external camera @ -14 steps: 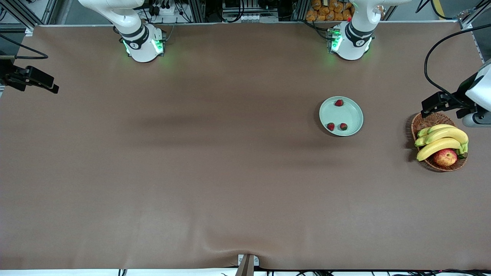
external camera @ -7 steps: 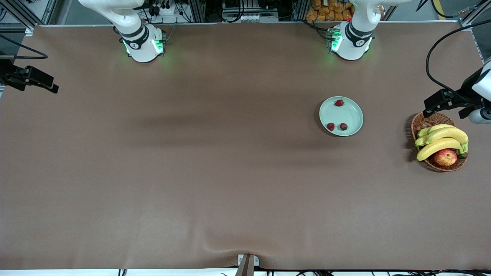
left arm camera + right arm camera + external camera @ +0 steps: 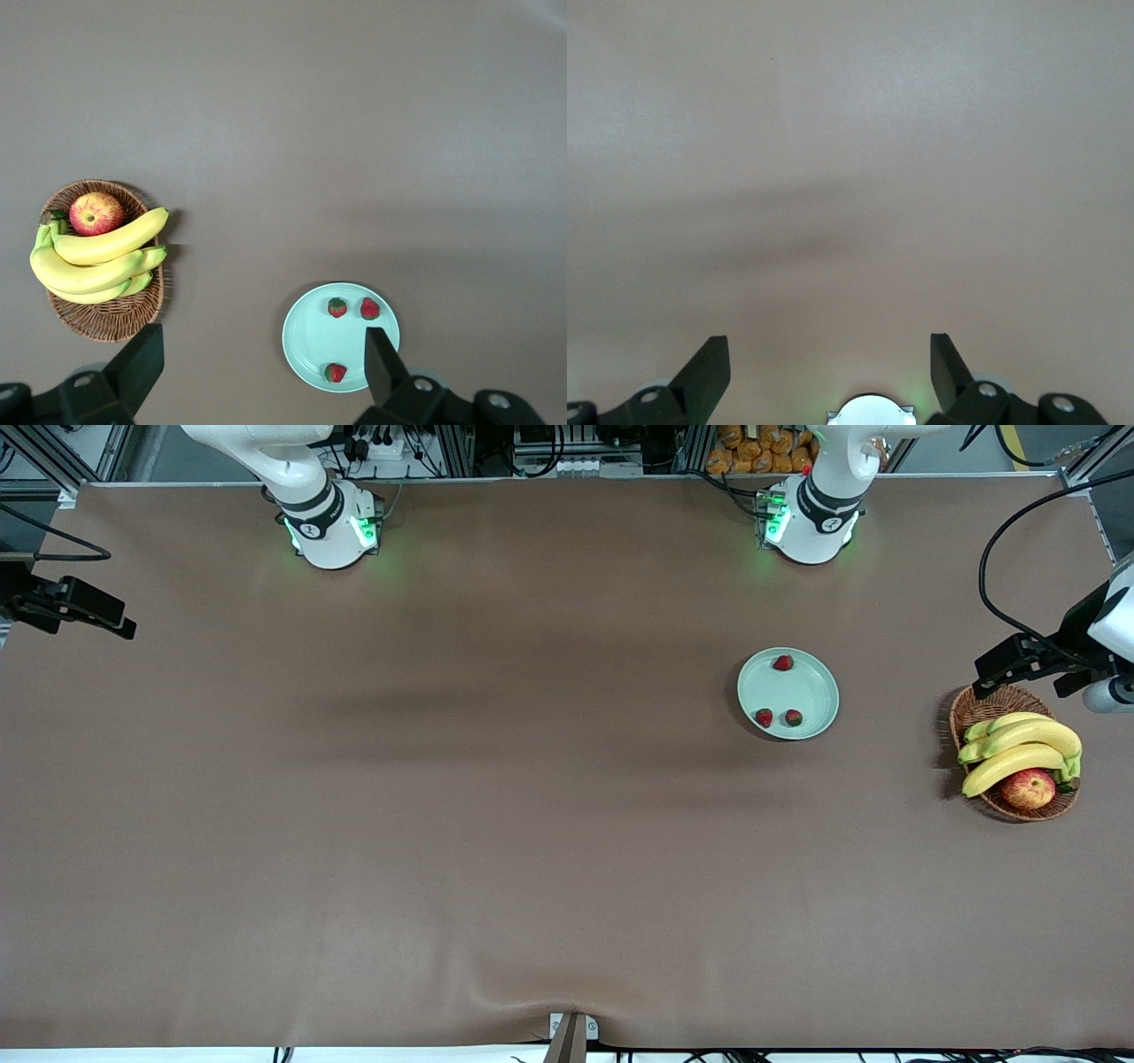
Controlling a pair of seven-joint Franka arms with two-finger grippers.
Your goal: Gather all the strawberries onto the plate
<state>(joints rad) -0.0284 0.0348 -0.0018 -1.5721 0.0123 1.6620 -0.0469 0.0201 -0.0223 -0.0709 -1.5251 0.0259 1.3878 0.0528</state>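
Three small red strawberries point(image 3: 782, 662) point(image 3: 764, 717) point(image 3: 793, 717) lie inside the pale mint-green plate point(image 3: 811, 691), toward the left arm's end of the table. The left wrist view shows the same strawberries point(image 3: 337, 307) point(image 3: 369, 308) point(image 3: 334, 373) on the plate point(image 3: 310, 341). My left gripper point(image 3: 261, 363) hangs high over the left arm's end of the table near the basket, open and empty. My right gripper point(image 3: 828, 367) is open and empty, held high over bare table at the right arm's end.
A brown wicker basket point(image 3: 979, 710) with bananas point(image 3: 1019, 744) and a red-yellow apple point(image 3: 1028, 788) stands beside the plate, closer to the left arm's end of the table. The brown tabletop point(image 3: 443, 779) spreads wide around them.
The left hand has shifted slightly over the edge of the table by the basket. The strawberries, plate and right arm have not moved.
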